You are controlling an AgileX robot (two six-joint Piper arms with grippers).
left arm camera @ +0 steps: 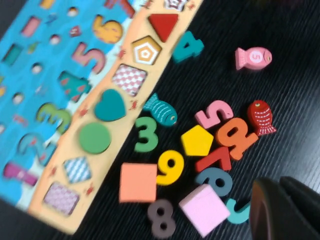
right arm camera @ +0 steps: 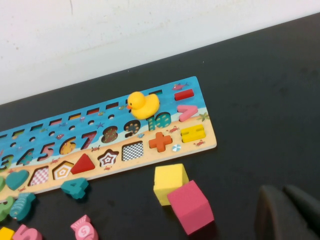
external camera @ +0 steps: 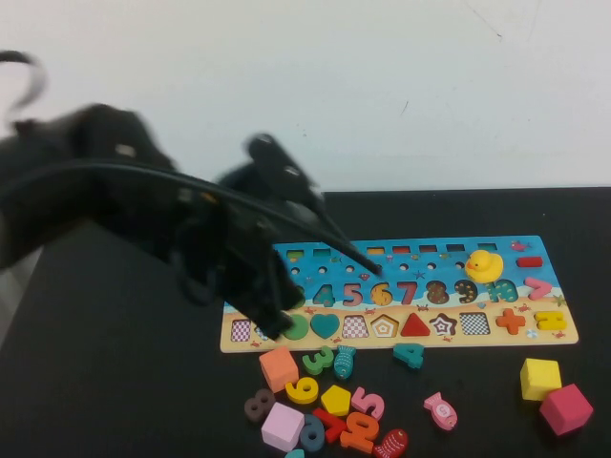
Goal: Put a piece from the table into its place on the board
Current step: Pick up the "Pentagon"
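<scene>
1. Left gripper (external camera: 274, 320): hangs blurred over the board's (external camera: 535, 336) left end, at about nine o'clock from the board's middle. Open or closed: closed. Probably moving through there to reach both the recesses and the loose pile just below.
2. Checkered square recess (external camera: 242, 330) at the board's left end: empty, likely the slot for a square piece.
3. Orange cube (external camera: 279, 368): sits on the table at seven o'clock from the board's middle, just off the board's near edge. Looks like the handiest candidate, apart from its neighbours on the side towards the board.
4. Light pink cube and yellow pentagon (external camera: 336, 399): crowded among loose numerals at six to seven o'clock, harder to pinch cleanly.
5. Teal 4 (external camera: 409, 354): touching the board's near edge, at six o'clock.
6. Yellow duck (external camera: 483, 265): stands on the board's number row at two o'clock, no part of the puzzle.
7. Yellow cube (external camera: 540, 378) and pink cube (external camera: 566, 408): side by side at four o'clock.
8. Right gripper (right arm camera: 287, 212): seen only in its own wrist view, held off near the cubes, probably parked. Open or closed: closed.
</scene>
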